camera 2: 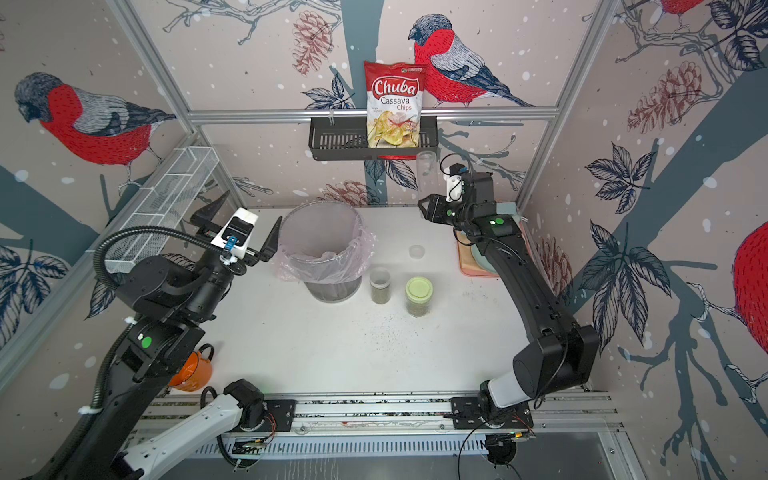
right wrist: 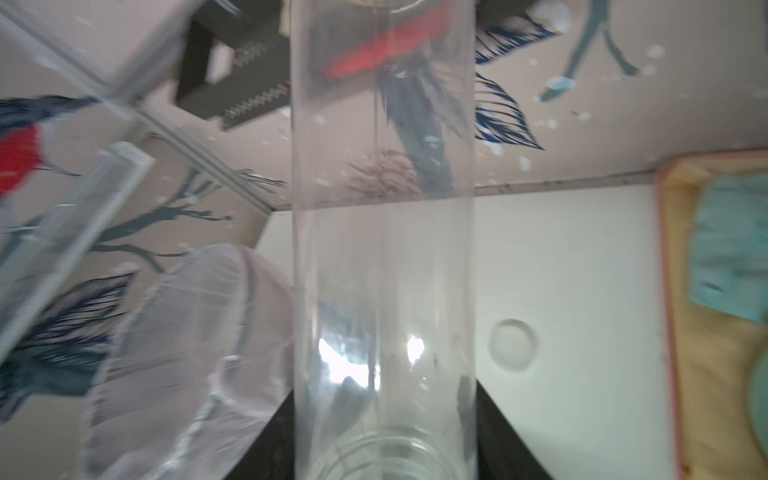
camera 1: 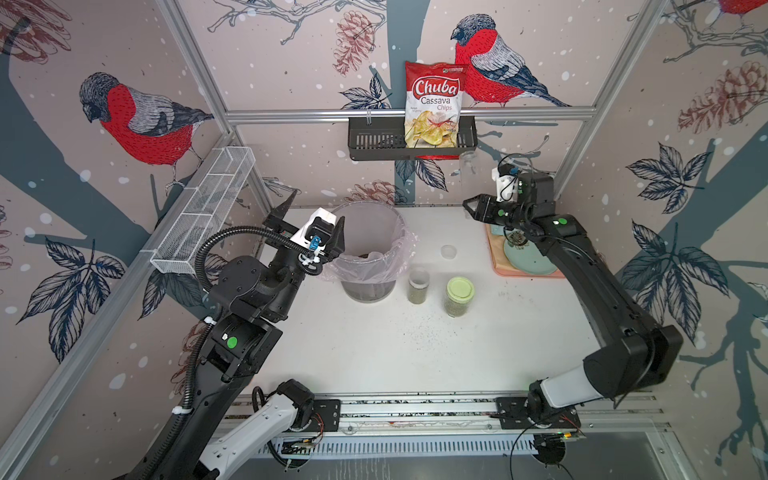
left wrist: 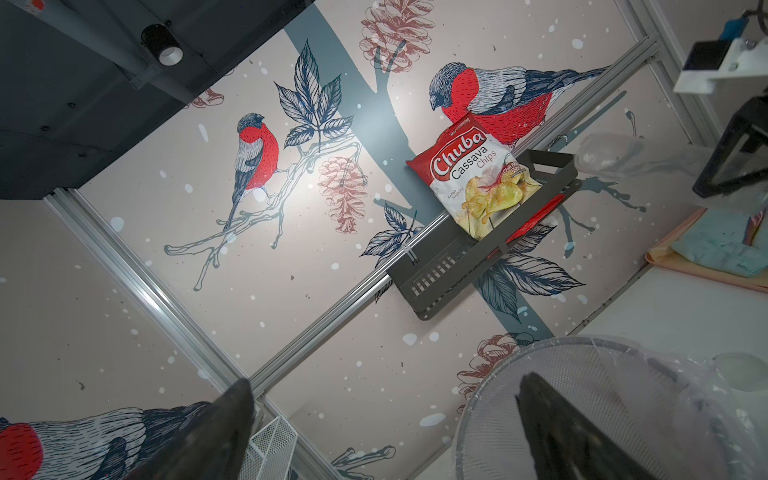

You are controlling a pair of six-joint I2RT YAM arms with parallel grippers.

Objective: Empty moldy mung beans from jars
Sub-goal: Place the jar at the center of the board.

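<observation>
Closest to the viewer, a metal rail (camera 1: 415, 409) runs along the counter's (camera 1: 374, 353) 6 o'clock edge and carries both arm bases. At 8 o'clock, in a top view, an orange cup (camera 2: 193, 372) peeks from behind the left arm (camera 1: 249, 291). A white wire basket (camera 1: 203, 208) hangs on the wall at 9 o'clock.

The left jaws are spread wide and hold nothing. They hover just beside the rim of a large grey mesh bin (camera 1: 368, 291) lined with a pinkish bag (camera 1: 395, 253), at 11 o'clock.

Just beside the bin, near the counter's centre, stands a short clear jar (camera 1: 418, 286) with a clear lid. Near it is a wider glass jar (camera 1: 459, 297) with a pale green lid. Both are upright and hold olive-green mung beans (camera 1: 456, 308). Fine black specks (camera 1: 419, 328) dot the counter at 6 o'clock of them.

On the back wall at 12 o'clock, a black shelf basket (camera 1: 374, 141) holds a bag of cassava chips (camera 1: 434, 104). A small clear lid (camera 1: 448, 251) lies alone at 1 o'clock.

The right jaws are closed partway on a tall narrow tube (camera 1: 468, 174), held roughly upright in the air. In the right wrist view its clear wall (right wrist: 382, 249) shows the scene straight through. A peach tray (camera 1: 498, 257) with a teal plate (camera 1: 528, 262) sits at 2 o'clock, under the right arm (camera 1: 602, 299).
</observation>
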